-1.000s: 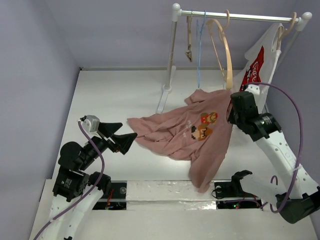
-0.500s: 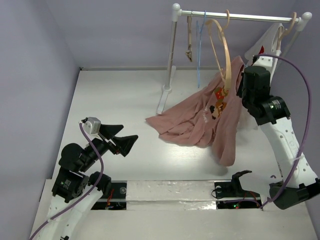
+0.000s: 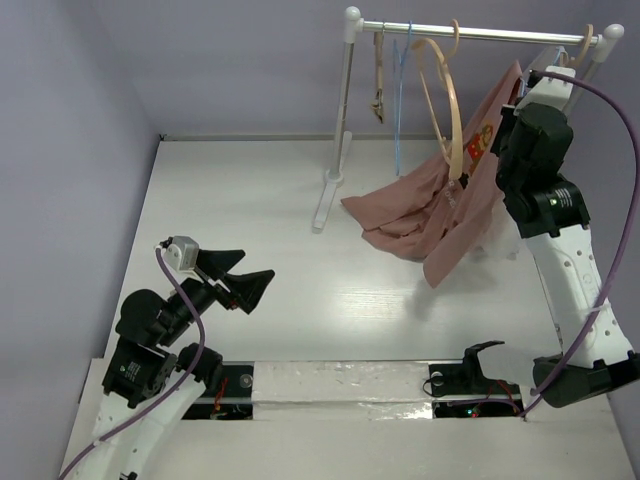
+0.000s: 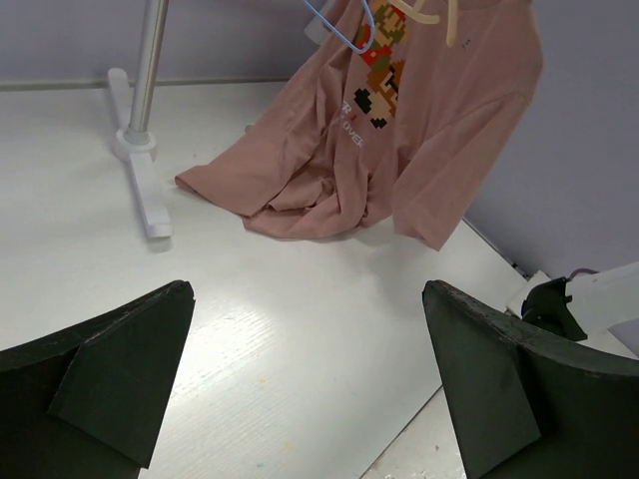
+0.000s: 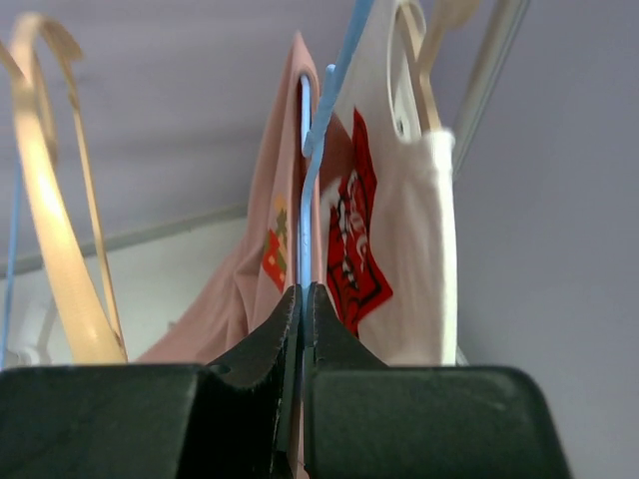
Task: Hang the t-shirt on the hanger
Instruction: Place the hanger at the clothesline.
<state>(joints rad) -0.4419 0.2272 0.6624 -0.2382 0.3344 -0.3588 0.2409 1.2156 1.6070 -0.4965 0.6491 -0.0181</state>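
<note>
Since the earlier frame the right gripper [image 5: 303,299] has risen toward the rail [image 3: 470,33], lifting the t-shirt [image 3: 430,205]. Only the shirt's lower part lies on the table [image 3: 250,200]. The shirt hangs just below and to the left of that gripper. Only the right wrist view shows its jaws pinched on the hanger [image 5: 318,130]. The left gripper [image 4: 308,299] is spread wide, well apart from the shirt.

The hanger [image 5: 305,200] nipped between the matt black plastic fingers of my right gripper [image 5: 303,291] is thin, smooth light-blue wire. Just beyond those tips the t-shirt [image 5: 265,200] is soft, matt, creased pink cloth, with the white shirt [image 5: 419,230] of similar dull cloth to its right and a smooth, faintly glossy wooden hanger [image 5: 62,239] to its left. Ahead of my left gripper [image 4: 307,289], also dull black, the table [image 4: 300,349] is smooth white with a soft sheen.
</note>
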